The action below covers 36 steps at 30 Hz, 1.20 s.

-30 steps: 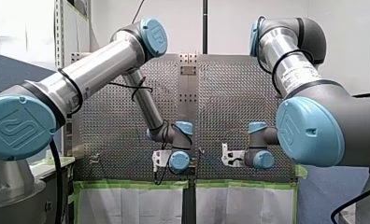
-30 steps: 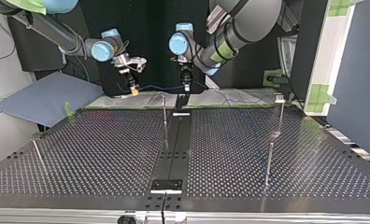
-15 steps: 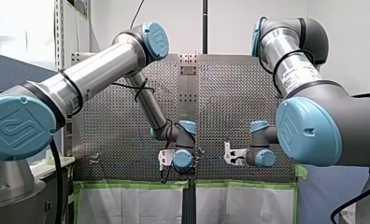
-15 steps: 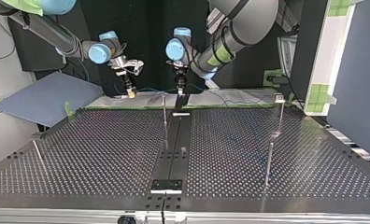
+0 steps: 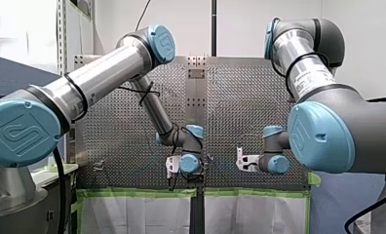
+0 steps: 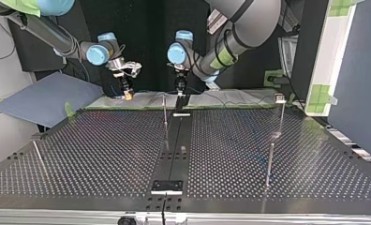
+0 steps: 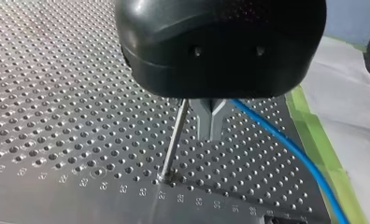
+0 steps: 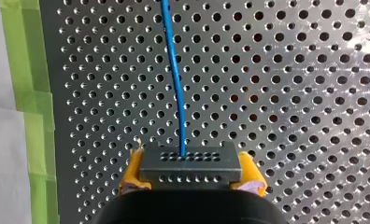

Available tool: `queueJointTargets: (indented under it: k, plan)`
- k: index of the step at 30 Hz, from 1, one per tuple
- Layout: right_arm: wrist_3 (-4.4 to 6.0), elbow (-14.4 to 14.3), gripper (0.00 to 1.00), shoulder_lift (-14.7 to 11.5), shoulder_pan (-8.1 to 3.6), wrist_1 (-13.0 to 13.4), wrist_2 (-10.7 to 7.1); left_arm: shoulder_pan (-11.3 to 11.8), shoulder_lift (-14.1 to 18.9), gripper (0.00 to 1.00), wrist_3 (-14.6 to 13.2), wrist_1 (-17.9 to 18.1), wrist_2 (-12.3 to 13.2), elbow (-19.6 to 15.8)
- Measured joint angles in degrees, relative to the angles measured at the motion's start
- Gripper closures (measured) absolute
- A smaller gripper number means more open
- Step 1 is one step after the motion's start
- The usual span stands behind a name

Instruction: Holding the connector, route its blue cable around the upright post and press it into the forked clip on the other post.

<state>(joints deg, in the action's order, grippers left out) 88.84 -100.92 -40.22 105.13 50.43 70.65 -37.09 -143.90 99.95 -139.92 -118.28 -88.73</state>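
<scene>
My right gripper (image 8: 190,173) clamps yellow pads tight on the connector (image 8: 188,161), so its blue cable (image 8: 176,84) leads out toward twelve o'clock, free to wrap the upright post (image 6: 165,112).

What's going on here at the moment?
My right gripper is shut on the connector, yellow pads at its sides, with the blue cable running out ahead over the perforated table. My left gripper hangs beside the upright post, fingers together, the cable passing right by them; whether it is pinched I cannot tell. The cable is not yet in the forked clip.
</scene>
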Motion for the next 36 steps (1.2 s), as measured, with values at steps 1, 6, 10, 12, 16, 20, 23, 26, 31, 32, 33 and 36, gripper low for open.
queueJointTargets:
  k: [1,6,10,12,16,20,23,26,31,32,33,36]
  plan:
    - [-0.01,0.02,1.0,0.0,0.01,0.0,0.01,0.08,0.0,1.0,0.19,0.0,0.24,0.02]
    - [-0.14,0.03,1.0,0.0,-0.01,0.08,0.02,0.62,0.0,1.0,0.85,-0.04,1.36,0.18]
    - [-0.21,0.11,1.0,0.0,-0.02,0.11,0.03,1.26,-0.05,1.0,1.43,-0.23,2.49,0.57]
    - [-0.22,0.17,1.0,0.0,-0.01,0.11,0.03,1.65,-0.07,1.0,1.79,-0.68,2.93,0.99]
    - [-0.26,0.21,1.0,0.0,-0.03,0.12,0.22,2.34,-0.07,1.0,2.54,-1.89,4.07,1.72]
    - [-0.3,0.22,1.0,0.0,-0.04,0.09,0.48,2.99,-0.08,1.0,3.58,-2.85,5.42,2.14]
    - [-0.36,0.23,1.0,0.0,0.02,0.0,0.53,3.34,-0.09,1.0,4.56,-3.36,6.55,2.24]
    - [-0.39,0.23,1.0,0.0,0.13,-0.04,0.57,3.52,-0.21,1.0,5.44,-3.74,7.84,2.43]
    - [-0.41,0.23,1.0,0.0,0.19,-0.05,0.72,3.45,-1.7,1.0,5.84,-5.2,8.85,3.85]
    - [-0.41,0.23,1.0,0.0,0.19,-0.05,0.76,3.41,-2.07,1.0,5.6,-5.59,8.9,4.2]
    - [-0.41,0.23,1.0,0.0,0.18,-0.05,0.82,3.41,-2.58,1.0,5.36,-6.07,9.0,4.68]
    - [-0.41,0.23,1.0,0.0,0.15,-0.05,1.45,3.56,-3.43,1.0,5.73,-6.92,9.58,5.97]
